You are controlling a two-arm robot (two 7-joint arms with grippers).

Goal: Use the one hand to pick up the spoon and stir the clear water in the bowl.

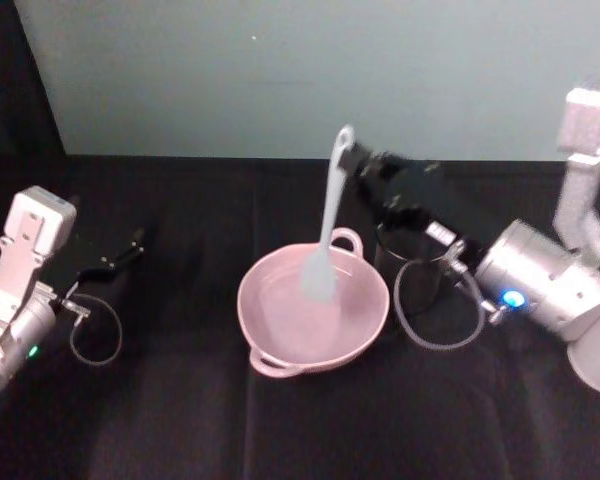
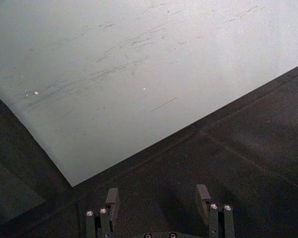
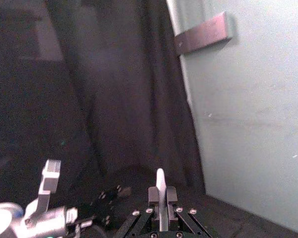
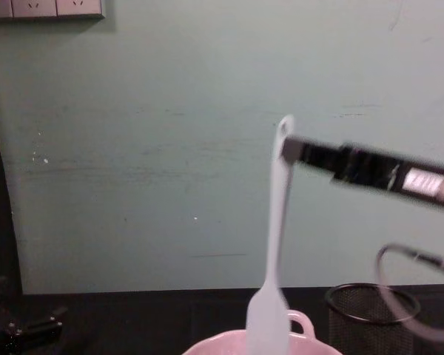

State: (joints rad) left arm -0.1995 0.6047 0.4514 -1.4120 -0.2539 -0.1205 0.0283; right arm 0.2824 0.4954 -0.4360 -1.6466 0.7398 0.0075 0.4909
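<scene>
The pale pink bowl (image 1: 267,328) sits mid-table with clear water in it; its rim (image 4: 223,345) shows low in the chest view. The white spoon (image 1: 329,215) stands nearly upright, its flat paddle down inside the bowl. My right gripper (image 1: 353,160) is shut on the handle just below the end hole, reaching in from the right. In the chest view the spoon (image 4: 274,244) hangs from that gripper (image 4: 287,150). The right wrist view has the handle (image 3: 160,191) clamped between the fingers. My left gripper (image 1: 123,256) rests parked at the left, open (image 2: 158,198).
A black wire-mesh cup (image 1: 408,262) stands just right of the bowl, under my right arm, also in the chest view (image 4: 370,316). A clear cable loop (image 1: 435,320) hangs from the right arm near the bowl. Black cloth covers the table; a pale wall is behind.
</scene>
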